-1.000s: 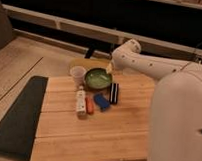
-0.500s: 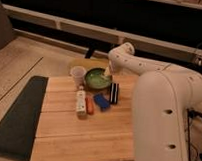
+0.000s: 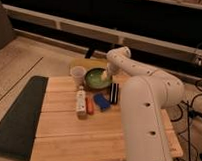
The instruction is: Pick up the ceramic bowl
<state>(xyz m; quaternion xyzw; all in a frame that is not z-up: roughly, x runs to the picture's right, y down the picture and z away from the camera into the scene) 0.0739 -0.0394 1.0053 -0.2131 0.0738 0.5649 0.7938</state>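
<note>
Where the gripper [image 3: 108, 76] is hanging: low at the 3 o'clock rim of the ceramic bowl [image 3: 96, 78], at or just inside its edge; whether it is touching cannot be told.
Grip: it is standing part open; whether it is holding the bowl cannot be told.
Arm [image 3: 144, 96]: white, arching in from the table's 4 o'clock side, its bulk filling the near right, its wrist bending down toward the bowl.
Bowl: green, glossy, round and shallow, sitting upright on the table [image 3: 67, 139] near the 12 o'clock edge. The inside is showing green glaze with a bright glint; any contents cannot be told.
Cup [image 3: 78, 74]: pale and small, standing upright just beside the bowl at its 9 o'clock, mouth facing up. What it is holding cannot be told.
Bottle [image 3: 81, 102]: white, lying on its side at the bowl's 7 o'clock, its length running 12 to 6.
Orange item [image 3: 90, 106]: lying just beside the bottle at its 3 o'clock, parallel to it.
Blue item [image 3: 101, 100]: lying at the bowl's 6 o'clock, near the orange item.
Black item [image 3: 114, 93]: sitting at the bowl's 4 o'clock, close against the arm.
Table: pale wooden slats, bearing all of these.
Mat [image 3: 15, 117]: dark, lying along the table's 9 o'clock side.
</note>
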